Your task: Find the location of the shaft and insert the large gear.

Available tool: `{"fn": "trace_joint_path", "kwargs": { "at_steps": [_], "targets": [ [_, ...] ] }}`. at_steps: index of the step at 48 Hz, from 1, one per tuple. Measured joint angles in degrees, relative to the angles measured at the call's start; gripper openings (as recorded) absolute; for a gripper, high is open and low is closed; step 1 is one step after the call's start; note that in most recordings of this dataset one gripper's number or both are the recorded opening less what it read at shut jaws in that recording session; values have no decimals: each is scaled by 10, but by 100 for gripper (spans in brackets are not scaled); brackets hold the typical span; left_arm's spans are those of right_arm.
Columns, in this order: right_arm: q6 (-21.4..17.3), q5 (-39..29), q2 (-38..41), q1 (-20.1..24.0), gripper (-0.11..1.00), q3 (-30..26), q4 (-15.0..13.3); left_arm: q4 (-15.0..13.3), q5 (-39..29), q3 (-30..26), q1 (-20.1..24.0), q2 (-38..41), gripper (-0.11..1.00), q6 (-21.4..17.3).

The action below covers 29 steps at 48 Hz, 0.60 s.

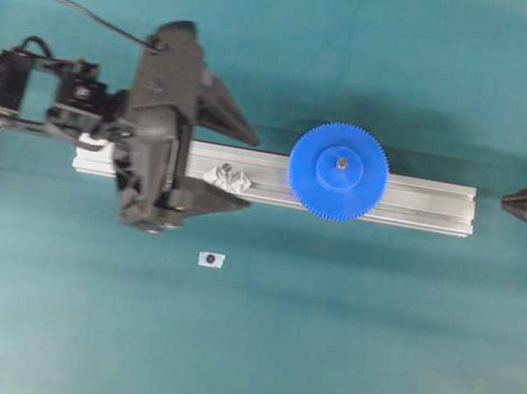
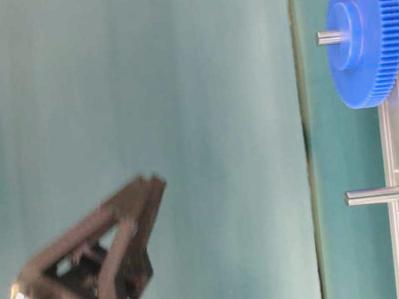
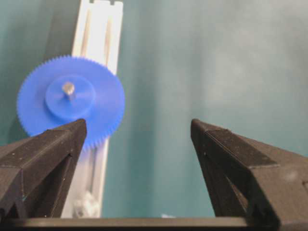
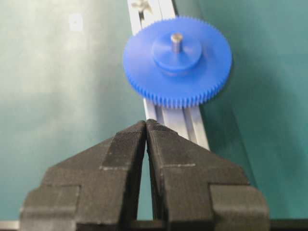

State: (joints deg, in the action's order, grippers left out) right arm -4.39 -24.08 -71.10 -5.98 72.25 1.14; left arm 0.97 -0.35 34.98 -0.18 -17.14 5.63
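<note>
We see even, diffuse light from above, moderately bright, with no harsh glare on the teal table (image 1: 365,376). In the overhead view a soft shadow lies on the table at twelve o'clock of the blue gear (image 1: 338,170), and the aluminium rail (image 1: 424,204) reflects a mild sheen. We note a general softness across that view. In the table-level view the left gripper (image 2: 132,221) is motion-blurred, while the gear and bare shaft (image 2: 376,195) are sharper. In the left wrist view the near fingers (image 3: 43,159) are in focus. In the right wrist view the gear's rim at six o'clock is sharp, and the fingers (image 4: 120,163) show crisp texture.
</note>
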Motion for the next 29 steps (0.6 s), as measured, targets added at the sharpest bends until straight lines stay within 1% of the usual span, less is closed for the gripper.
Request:
{"fn": "trace_joint_path", "kwargs": {
  "at_steps": [14, 29],
  "targets": [
    [0, 2, 0, 0, 14, 1, 0, 0, 1, 39, -1, -56, 90, -1],
    [0, 2, 0, 0, 14, 1, 0, 0, 1, 53, 0, -70, 89, -2]
  ]
}}
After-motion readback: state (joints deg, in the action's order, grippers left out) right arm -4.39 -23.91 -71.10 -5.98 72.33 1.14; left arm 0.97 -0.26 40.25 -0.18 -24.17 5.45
